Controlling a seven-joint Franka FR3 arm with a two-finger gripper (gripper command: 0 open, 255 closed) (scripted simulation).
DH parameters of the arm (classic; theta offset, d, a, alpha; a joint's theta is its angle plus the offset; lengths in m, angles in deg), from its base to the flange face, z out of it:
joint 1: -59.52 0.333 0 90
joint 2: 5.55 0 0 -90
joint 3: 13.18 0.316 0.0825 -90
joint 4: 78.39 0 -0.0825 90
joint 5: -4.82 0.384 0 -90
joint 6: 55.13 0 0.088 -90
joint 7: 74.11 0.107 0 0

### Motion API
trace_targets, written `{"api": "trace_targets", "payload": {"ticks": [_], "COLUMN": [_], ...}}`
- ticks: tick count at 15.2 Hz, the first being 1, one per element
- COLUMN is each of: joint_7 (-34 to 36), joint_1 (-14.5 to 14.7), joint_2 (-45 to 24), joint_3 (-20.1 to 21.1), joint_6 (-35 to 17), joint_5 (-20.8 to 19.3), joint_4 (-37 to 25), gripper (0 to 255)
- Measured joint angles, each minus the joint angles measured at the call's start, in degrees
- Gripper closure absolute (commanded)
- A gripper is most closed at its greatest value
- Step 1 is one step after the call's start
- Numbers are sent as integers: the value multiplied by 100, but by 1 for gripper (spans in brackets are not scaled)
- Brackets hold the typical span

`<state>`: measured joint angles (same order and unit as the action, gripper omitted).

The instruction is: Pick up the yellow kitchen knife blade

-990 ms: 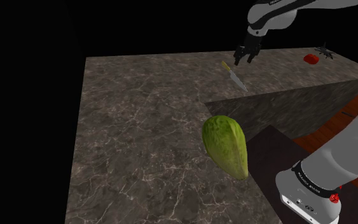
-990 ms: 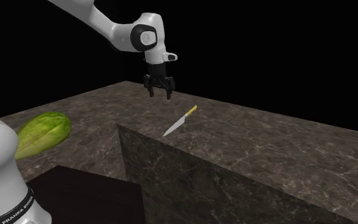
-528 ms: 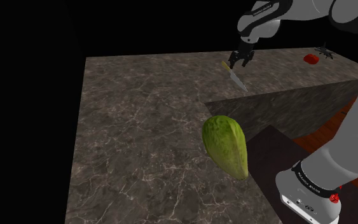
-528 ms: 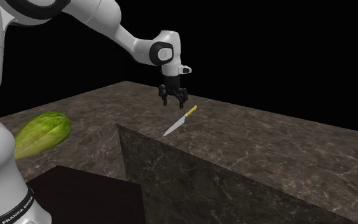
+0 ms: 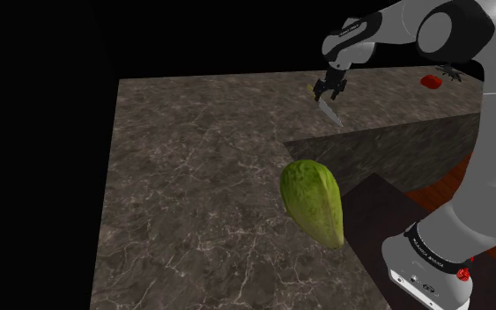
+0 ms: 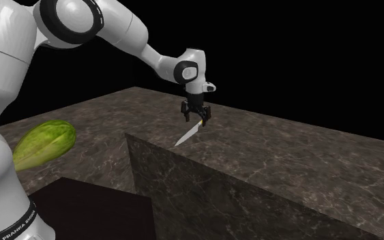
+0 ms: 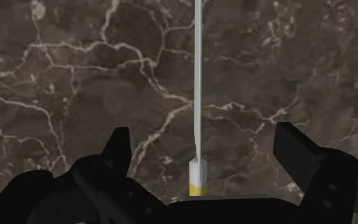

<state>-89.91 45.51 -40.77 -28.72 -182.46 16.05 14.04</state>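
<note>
The knife (image 5: pixel 329 110) lies flat on the dark marble counter (image 5: pixel 193 176), a thin grey blade with a short yellow handle. My gripper (image 5: pixel 325 92) has come down over the handle end. In the second exterior view the blade (image 6: pixel 186 135) runs out from under the gripper (image 6: pixel 197 121) toward the counter's edge. In the wrist view the knife (image 7: pixel 197 95) runs straight away from the gripper (image 7: pixel 206 145), its yellow handle (image 7: pixel 198 185) between the open fingers. Neither the left finger (image 7: pixel 117 151) nor the right one (image 7: pixel 295 154) touches it.
A large green leafy vegetable (image 5: pixel 312 201) stands near the counter's corner, close to the stand, also seen as (image 6: pixel 43 143). A small red object (image 5: pixel 429 81) sits at the far back right. The counter drops off in a step (image 6: pixel 183 184) just past the blade tip.
The gripper has moved from above and beside the knife down onto its yellow handle end, and the arm has stretched out further over the counter. The knife has not moved.
</note>
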Motion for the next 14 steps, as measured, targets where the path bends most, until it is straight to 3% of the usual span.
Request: {"api": "trace_targets", "payload": {"ticks": [5,6,14], "joint_7": [-44,-45,-51], "joint_1": [-43,-42,-47], "joint_2": [-246,-262,-282], "joint_3": [50,55,59], "joint_6": [-244,-270,-297], "joint_5": [72,77,84], "joint_4": [5,14,19], "gripper": [0,255,255]}}
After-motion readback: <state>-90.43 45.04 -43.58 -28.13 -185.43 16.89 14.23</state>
